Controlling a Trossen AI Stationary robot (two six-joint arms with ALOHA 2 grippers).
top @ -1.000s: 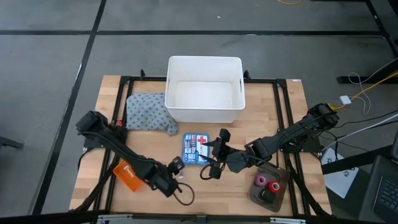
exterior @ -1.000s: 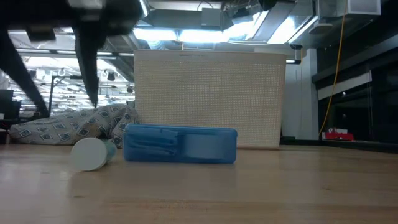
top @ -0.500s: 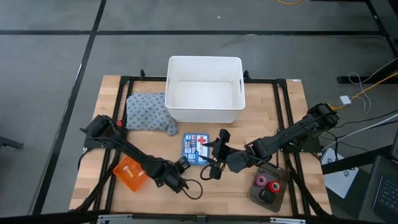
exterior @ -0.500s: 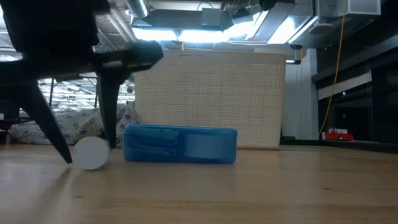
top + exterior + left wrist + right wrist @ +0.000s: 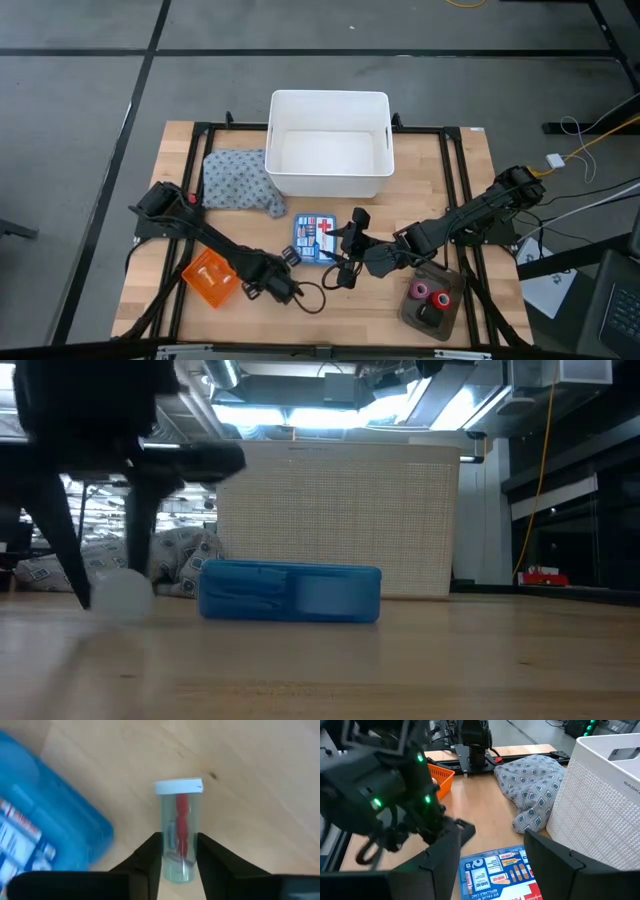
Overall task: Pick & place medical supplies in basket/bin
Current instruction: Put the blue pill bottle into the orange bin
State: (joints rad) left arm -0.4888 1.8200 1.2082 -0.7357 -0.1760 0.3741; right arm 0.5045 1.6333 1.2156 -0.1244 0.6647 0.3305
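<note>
A clear vial (image 5: 179, 812) with a white cap and red contents sits between the fingers of my left gripper (image 5: 179, 840), which is shut on it. The low view shows them left of the blue first-aid box (image 5: 290, 592). In the high view my left gripper (image 5: 289, 260) is near the box's near-left corner. My right gripper (image 5: 492, 870) is open and hovers over the box's right side. The orange basket (image 5: 208, 278) stands near-left. The white bin (image 5: 328, 145) stands at the far middle. The grey cloth (image 5: 238, 180) lies left of the bin. Tape rolls (image 5: 428, 296) sit in a dark tray near-right. My left gripper pinches the vial's clear body (image 5: 179, 862) at the end away from the cap, between its two fingers (image 5: 150, 860). The fingers come down from above at a slant and lie along the vial. The capped end (image 5: 178, 786) sticks out past the fingertips. Whether the vial is clear of the wood I cannot tell.
Black frame rails run around the wooden table (image 5: 470, 180). Cables loop on the wood near both grippers (image 5: 315, 298). The left arm (image 5: 395, 795) fills much of the right wrist view, close to my right gripper. Bare wood lies along the near edge between basket and tray.
My left gripper has come down around the vial lying on the table and shut on it. In the low view the vial has then shifted with the fingers toward the table's left. The right arm has kept still.
</note>
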